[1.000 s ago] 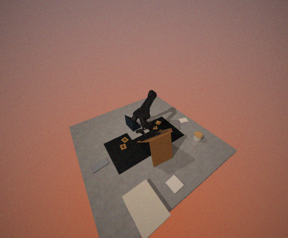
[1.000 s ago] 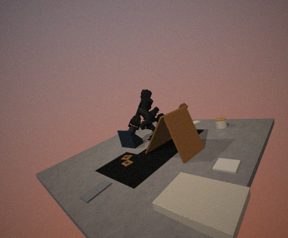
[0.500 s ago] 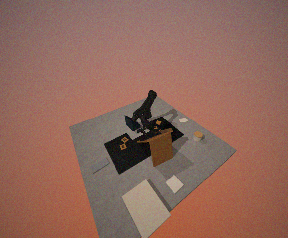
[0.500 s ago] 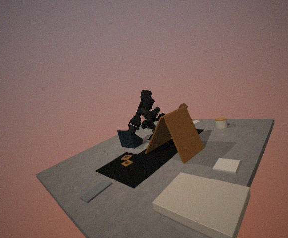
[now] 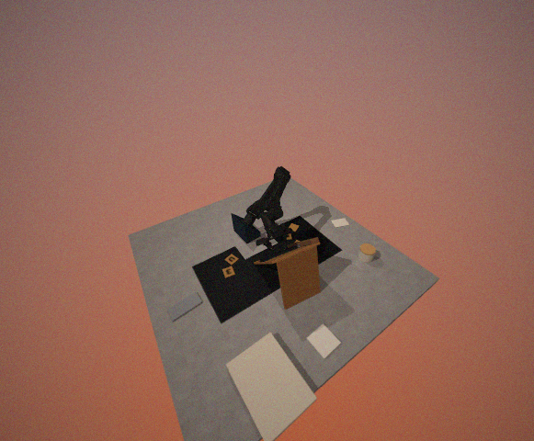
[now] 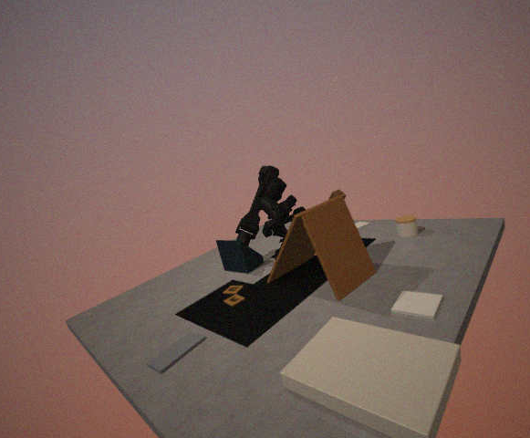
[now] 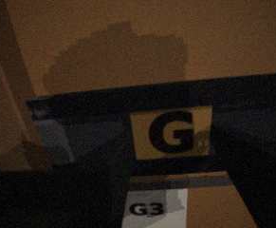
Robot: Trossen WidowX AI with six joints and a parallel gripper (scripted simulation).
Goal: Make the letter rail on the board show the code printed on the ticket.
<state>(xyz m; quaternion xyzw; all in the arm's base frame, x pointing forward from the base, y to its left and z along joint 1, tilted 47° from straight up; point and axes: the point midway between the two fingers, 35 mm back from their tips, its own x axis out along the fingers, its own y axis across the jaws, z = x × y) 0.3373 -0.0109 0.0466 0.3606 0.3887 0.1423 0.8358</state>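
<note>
From my seat, the biggest thing I see is the grey counter, with a thick cream slab at one edge. Next in size is the black mat, and over it the orange-brown board, propped like a tent. My black arm reaches to the board's face. Across that face runs the dark letter rail. Below the rail is the ticket, pale and partly shadowed; I can read "G3" on it, and its lower part runs out of view. Smallest is the G tile: yellow-orange, squarish, with a bold black G standing upright and readable. It sits in the rail, and my gripper is closed on it, its dark fingers at either side. Two more letter tiles lie together on the mat, well apart from the board.
</note>
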